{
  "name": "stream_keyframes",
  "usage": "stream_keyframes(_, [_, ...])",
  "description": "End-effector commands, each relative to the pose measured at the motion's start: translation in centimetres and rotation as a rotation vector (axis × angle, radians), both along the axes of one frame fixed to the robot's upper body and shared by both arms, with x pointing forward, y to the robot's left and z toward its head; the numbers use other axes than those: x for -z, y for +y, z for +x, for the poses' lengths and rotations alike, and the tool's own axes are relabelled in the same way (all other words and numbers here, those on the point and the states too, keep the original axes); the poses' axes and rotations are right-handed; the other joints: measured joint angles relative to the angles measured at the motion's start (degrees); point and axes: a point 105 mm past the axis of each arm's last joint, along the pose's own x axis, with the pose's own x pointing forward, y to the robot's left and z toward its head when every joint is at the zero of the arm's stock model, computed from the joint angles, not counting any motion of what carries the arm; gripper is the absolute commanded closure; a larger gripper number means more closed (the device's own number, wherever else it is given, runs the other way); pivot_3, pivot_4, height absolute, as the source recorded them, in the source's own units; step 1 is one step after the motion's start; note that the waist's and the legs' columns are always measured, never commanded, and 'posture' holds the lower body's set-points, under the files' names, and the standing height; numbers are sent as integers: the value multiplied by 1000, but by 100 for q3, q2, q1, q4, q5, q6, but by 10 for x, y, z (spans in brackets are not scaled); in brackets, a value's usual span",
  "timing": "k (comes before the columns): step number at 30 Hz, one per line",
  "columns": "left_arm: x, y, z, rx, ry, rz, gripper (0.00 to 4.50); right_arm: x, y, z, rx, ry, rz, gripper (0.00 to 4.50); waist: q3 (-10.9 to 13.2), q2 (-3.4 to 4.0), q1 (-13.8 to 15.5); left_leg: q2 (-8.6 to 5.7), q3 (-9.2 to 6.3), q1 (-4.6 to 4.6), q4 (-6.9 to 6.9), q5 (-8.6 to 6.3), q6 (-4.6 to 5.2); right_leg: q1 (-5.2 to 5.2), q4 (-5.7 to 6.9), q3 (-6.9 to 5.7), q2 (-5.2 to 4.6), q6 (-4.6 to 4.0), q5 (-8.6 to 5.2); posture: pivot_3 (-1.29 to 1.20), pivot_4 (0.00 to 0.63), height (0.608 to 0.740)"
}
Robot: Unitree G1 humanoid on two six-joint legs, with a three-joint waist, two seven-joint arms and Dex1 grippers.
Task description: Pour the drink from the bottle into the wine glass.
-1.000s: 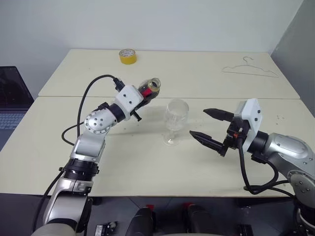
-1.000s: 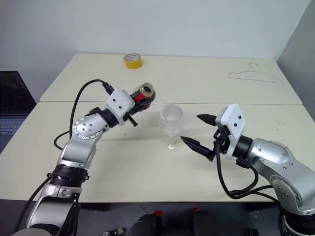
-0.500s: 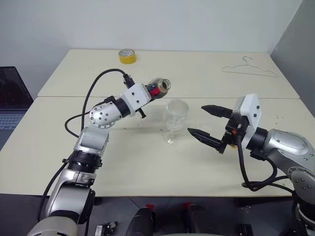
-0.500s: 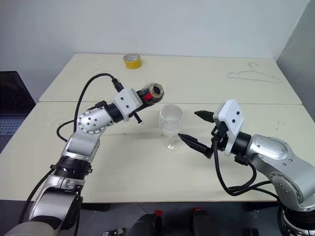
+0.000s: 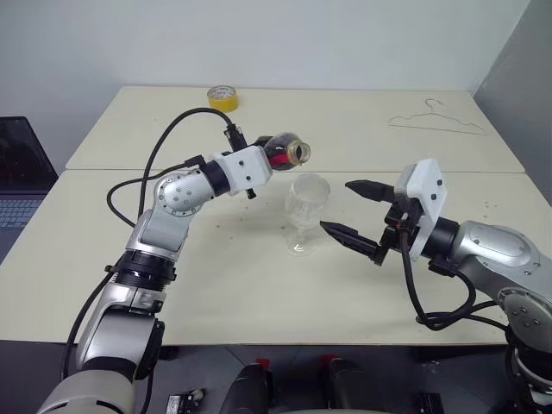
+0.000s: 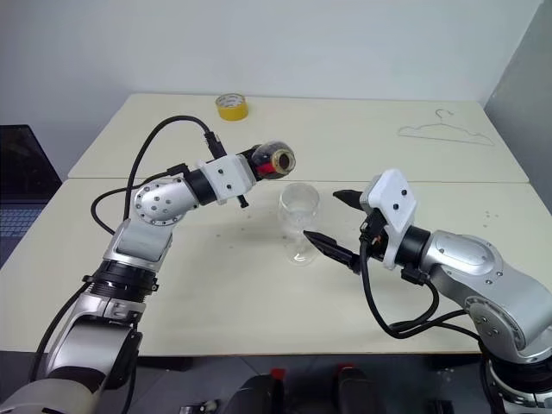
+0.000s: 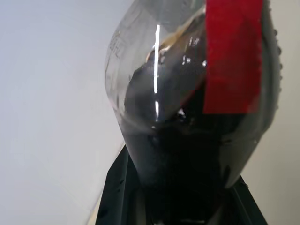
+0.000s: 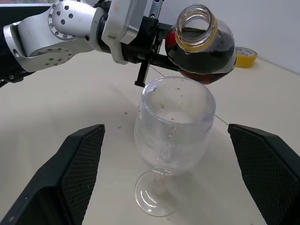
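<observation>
My left gripper is shut on the bottle, a small clear one with a red label and no cap. It lies tipped nearly level, its open mouth just above the left rim of the wine glass. The dark drink sits in the bottle's lower side, and no stream shows. The clear stemmed glass stands upright on the table with droplets inside. My right gripper is open, level, just right of the glass and pointing at it, one finger on either side without touching.
A yellow tape roll lies at the table's far edge. A wire hanger rests at the far right. A laptop sits off the table's left side. A seam joins two tabletops behind the glass.
My left arm carried the bottle right and a little up, rolling it, so its mouth went from left of the glass to over the rim. The right gripper stayed open beside the glass.
</observation>
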Motion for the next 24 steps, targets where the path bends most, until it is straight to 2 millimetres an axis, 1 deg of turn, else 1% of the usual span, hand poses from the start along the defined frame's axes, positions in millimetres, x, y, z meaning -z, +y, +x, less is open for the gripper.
stream_keyframes(1, [-23, -3, -3, 25, -116, 26, 3862, -8, 2, -4, -11, -49, 8, 0, 0, 0, 0, 0, 0, -1, 0, 0, 0, -1, 0, 0, 0, 0, 0, 0, 150, 740])
stream_keyframes(10, [-28, -1, -2, 36, -235, 127, 3862, -8, 5, -6, -18, -52, 16, 0, 0, 0, -1, 0, -1, -2, 0, 0, 1, -3, 2, -1, 0, 0, 0, 0, 150, 740])
stream_keyframes(15, [-27, 0, -2, 39, -275, 157, 3862, -10, 6, -5, -20, -54, 19, 0, 0, 0, -2, 0, -1, -2, 0, 0, 1, -4, 3, -1, 0, 0, 0, 0, 150, 740])
stream_keyframes(24, [-32, 1, -1, 35, -353, 182, 3862, -13, 8, -5, -24, -57, 24, 0, 0, 0, -3, -1, -1, -3, 0, 0, 1, -4, 3, -2, 0, 0, 0, 0, 150, 740])
